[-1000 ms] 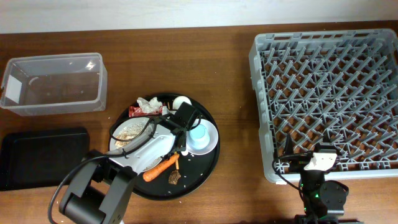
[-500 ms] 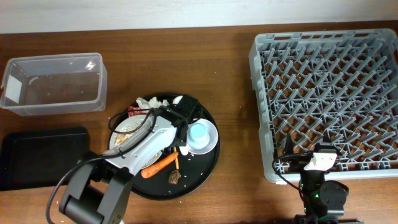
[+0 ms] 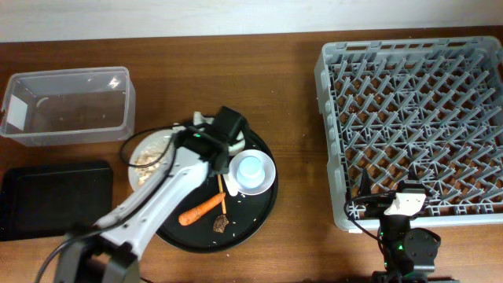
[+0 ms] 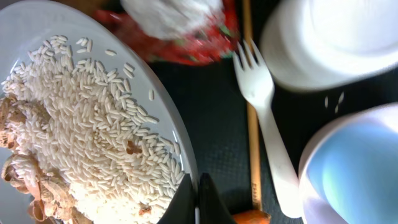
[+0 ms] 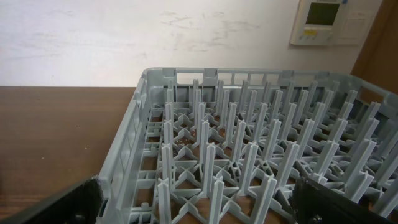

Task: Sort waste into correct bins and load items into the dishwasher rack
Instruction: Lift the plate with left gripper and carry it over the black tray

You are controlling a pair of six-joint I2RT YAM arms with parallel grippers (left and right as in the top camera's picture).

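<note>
Where rack (image 3: 413, 126) sits — brown table (image 3: 291, 94), white wall (image 5: 93, 43).

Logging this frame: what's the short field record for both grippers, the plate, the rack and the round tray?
left gripper: shut on the plate at its rim
plate: carries rice, sticks out past the round tray on its left side
right gripper: open, empty, at the rack's near edge
rack: nothing loaded
round tray: carrot, fork, blue cup on it
</note>
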